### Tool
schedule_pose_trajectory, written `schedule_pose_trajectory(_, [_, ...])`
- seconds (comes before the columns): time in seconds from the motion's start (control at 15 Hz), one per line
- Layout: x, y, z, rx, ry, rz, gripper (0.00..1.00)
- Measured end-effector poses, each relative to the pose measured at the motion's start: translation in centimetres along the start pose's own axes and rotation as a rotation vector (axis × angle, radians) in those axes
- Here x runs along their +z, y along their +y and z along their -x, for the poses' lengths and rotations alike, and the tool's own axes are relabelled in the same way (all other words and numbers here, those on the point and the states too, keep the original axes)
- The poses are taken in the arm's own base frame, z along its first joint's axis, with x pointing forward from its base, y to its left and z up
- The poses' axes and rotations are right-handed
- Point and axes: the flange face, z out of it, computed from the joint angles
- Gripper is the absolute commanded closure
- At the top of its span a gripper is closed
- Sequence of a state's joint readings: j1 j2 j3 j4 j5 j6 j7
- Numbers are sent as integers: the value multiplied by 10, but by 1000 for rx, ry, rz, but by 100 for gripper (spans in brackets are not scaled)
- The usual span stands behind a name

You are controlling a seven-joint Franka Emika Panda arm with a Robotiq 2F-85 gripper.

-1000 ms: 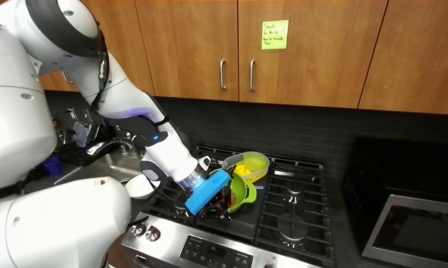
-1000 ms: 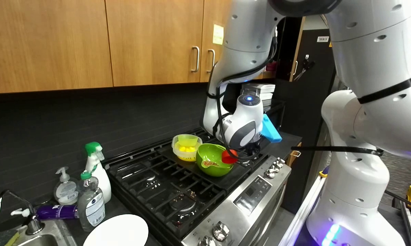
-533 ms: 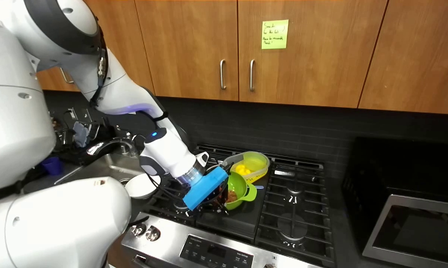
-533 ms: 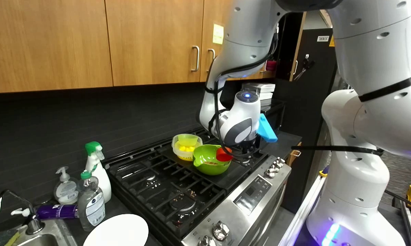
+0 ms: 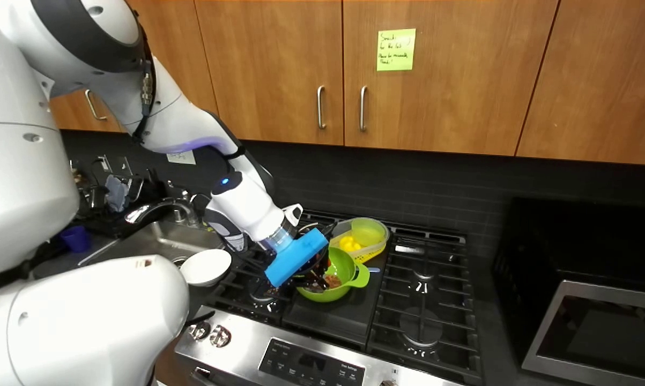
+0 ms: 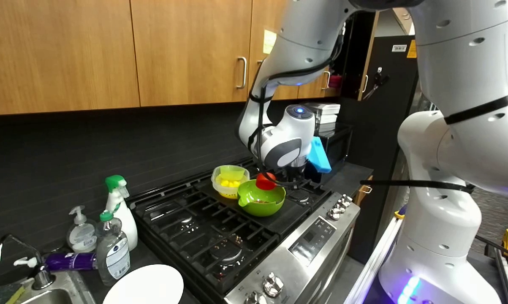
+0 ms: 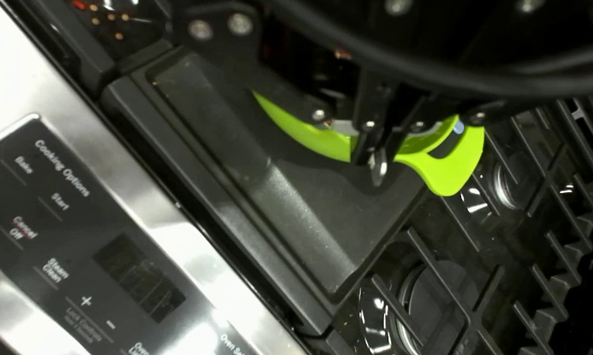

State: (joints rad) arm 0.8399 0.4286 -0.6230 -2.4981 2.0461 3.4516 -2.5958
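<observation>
My gripper (image 7: pixel 377 147) is shut on a red cup (image 6: pixel 265 180), whose bowl part hangs over the rim of a green mixing bowl (image 6: pixel 254 207). Between the fingertips a shiny narrow end pokes out in the wrist view; the cup itself is hidden there. Reddish-brown bits (image 5: pixel 332 282) lie in the bottom of the green bowl. Its loop handle (image 7: pixel 456 175) shows beyond the fingers. Beside the bowl stands a clear container (image 6: pixel 216 179) with yellow pieces (image 6: pixel 230 183) and a pale yellow cup (image 6: pixel 232 172) in it.
The bowl and container stand on a dark griddle plate (image 7: pixel 335 217) amid black grates (image 6: pixel 194 249). A control panel (image 5: pixel 311 362) runs along the stove's front. Nearby are a white dish (image 6: pixel 144 287), bottles (image 6: pixel 114 249), a sink and a microwave (image 5: pixel 601 332). Cabinets (image 5: pixel 268 69) hang above.
My gripper has risen and moved with the red cup, to the left in an exterior view. The green bowl has shifted slightly the same way, and now sits more level.
</observation>
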Motion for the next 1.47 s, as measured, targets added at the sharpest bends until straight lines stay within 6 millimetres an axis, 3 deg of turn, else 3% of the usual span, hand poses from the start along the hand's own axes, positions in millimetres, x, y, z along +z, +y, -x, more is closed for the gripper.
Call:
schedule_pose_trajectory(0.33, [10, 16, 2, 34, -16, 17, 99])
schedule_pose_trajectory(0.87, [40, 22, 25, -35, -166, 81, 99])
schedule_pose_trajectory(1.47, [37, 37, 31, -106, -210, 141, 99])
